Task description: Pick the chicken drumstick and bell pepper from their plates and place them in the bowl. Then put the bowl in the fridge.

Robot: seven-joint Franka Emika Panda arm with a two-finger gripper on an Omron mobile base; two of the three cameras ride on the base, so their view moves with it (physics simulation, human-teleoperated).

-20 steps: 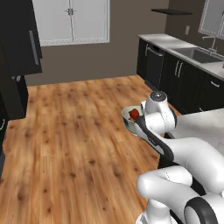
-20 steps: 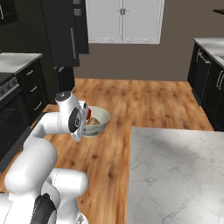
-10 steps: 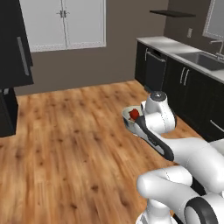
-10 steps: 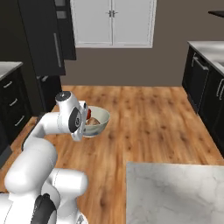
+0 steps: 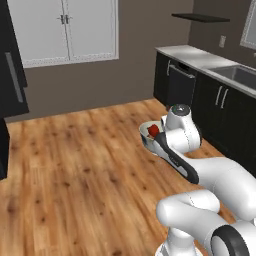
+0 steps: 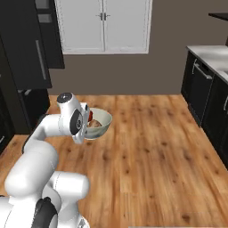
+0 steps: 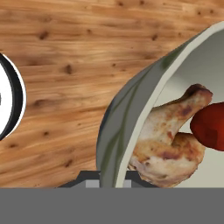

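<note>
My gripper is shut on the rim of the pale whitish-grey bowl and holds it in the air over the wooden floor. Inside it lies the golden-brown chicken drumstick, with the red bell pepper resting against it. From the left base view the bowl hangs in front of the hand, the bell pepper peeking over its rim. The right base view shows the bowl with both foods at the hand. The black fridge with its grey bar handle stands shut at the left. The blue plates are out of view.
A white double-door cabinet stands on the far wall. Dark base cabinets with a grey counter and a dishwasher run along the right. Open wooden floor lies between me and the fridge.
The whole picture has shifted, so the base has driven: the marble counter has left the right base view and the fridge stands nearer. The bowl stays held in the same grip.
</note>
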